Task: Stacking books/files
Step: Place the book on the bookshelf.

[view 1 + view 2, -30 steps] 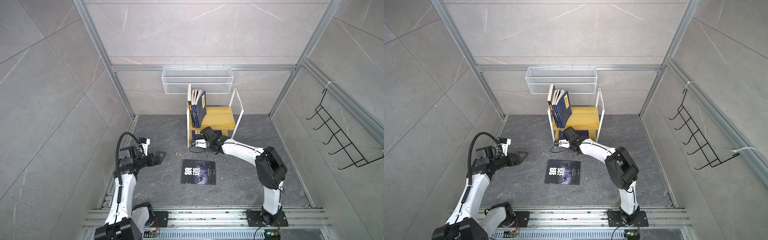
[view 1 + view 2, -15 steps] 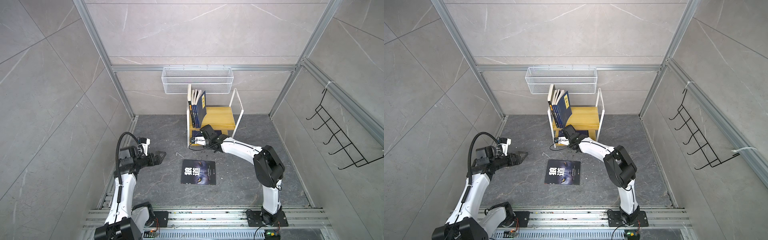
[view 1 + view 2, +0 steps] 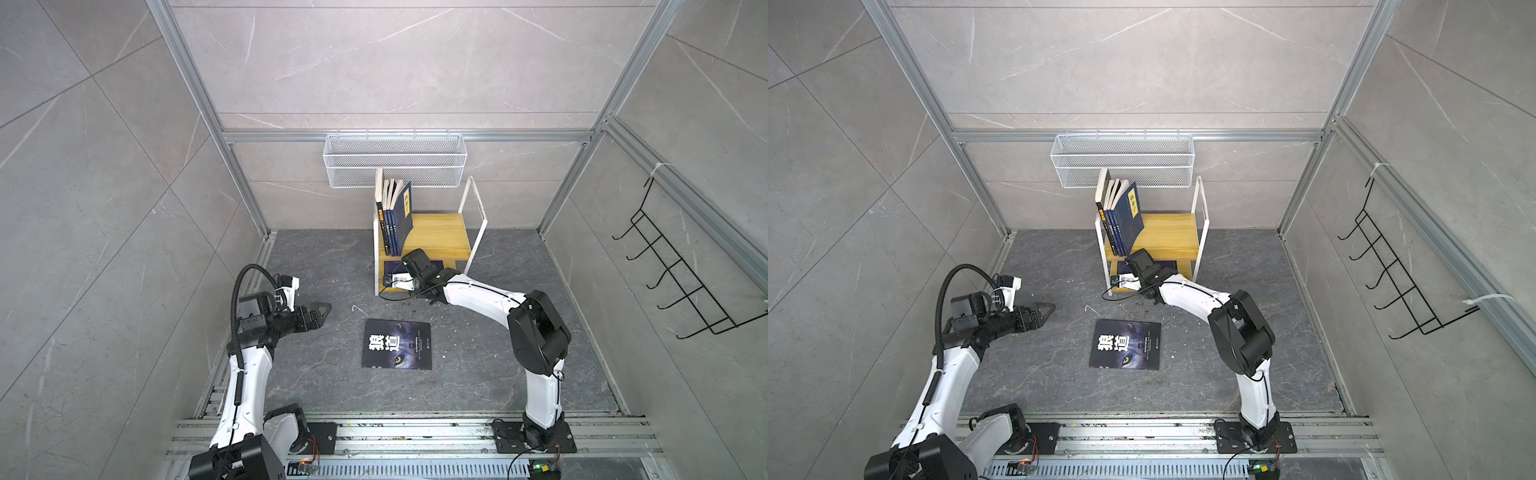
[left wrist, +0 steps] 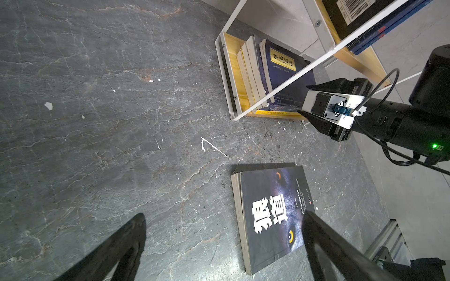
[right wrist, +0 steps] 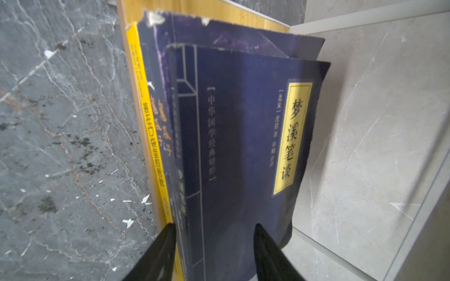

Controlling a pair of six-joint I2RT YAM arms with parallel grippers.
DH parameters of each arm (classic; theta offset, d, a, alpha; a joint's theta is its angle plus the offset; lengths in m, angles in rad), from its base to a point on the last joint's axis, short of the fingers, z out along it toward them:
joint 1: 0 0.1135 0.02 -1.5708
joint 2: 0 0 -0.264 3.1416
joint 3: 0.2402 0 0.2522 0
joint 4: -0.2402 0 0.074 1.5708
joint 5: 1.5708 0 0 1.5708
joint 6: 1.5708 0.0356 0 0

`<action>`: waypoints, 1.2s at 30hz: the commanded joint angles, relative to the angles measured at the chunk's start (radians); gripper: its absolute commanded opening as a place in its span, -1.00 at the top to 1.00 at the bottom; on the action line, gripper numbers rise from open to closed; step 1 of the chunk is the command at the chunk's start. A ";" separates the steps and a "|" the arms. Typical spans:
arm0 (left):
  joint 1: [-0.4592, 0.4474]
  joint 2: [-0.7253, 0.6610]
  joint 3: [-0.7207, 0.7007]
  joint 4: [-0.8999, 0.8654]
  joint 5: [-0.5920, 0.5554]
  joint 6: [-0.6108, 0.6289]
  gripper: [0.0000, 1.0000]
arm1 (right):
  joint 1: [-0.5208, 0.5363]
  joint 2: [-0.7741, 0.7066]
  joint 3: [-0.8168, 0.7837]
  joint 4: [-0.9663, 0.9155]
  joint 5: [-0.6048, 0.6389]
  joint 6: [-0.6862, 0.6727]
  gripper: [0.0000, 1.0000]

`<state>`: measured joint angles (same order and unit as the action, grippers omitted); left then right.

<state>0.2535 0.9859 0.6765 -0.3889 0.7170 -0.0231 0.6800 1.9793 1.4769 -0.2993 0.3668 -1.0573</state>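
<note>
books are in three places here. a few upright books (image 3: pixel 392 216) lean together at one end of the wooden top board of the small white-framed shelf (image 3: pixel 440 237) by the back wall, plain in both top views. a black book (image 3: pixel 397 344) with big white characters and a yellow eye lies flat on the grey floor (image 3: pixel 316 257), well apart from the shelf.

the third lot is on the lower board. from above it is only a dark sliver under the top board. the left wrist view shows a flat pile there. the right wrist view shows the top one close up: a navy book (image 5: pixel 243 146) with a yellow title label, and a yellow-spined book (image 5: pixel 146 116) lower in the pile.

the right gripper (image 5: pixel 214 226) reaches into that lower level. its two fingers are partly apart with the navy book's near edge between them, and i cannot tell whether they pinch it.

the left gripper (image 3: pixel 323 311) hangs over bare floor near the black book, not touching it. it is spread wide and holds nothing.
</note>
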 commanded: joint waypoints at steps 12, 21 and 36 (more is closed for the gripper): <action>0.009 -0.001 0.003 0.025 0.034 0.008 -1.00 | -0.051 -0.061 -0.068 -0.019 0.065 -0.029 -0.07; 0.010 0.002 0.013 0.017 0.057 0.022 -1.00 | -0.075 -0.048 -0.073 0.021 0.070 -0.039 -0.05; 0.012 0.008 0.011 0.035 0.074 0.013 -1.00 | -0.090 -0.087 -0.077 0.016 0.045 -0.008 -0.06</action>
<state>0.2581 0.9890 0.6762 -0.3878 0.7441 -0.0227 0.5930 1.9354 1.4082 -0.2806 0.4305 -1.0920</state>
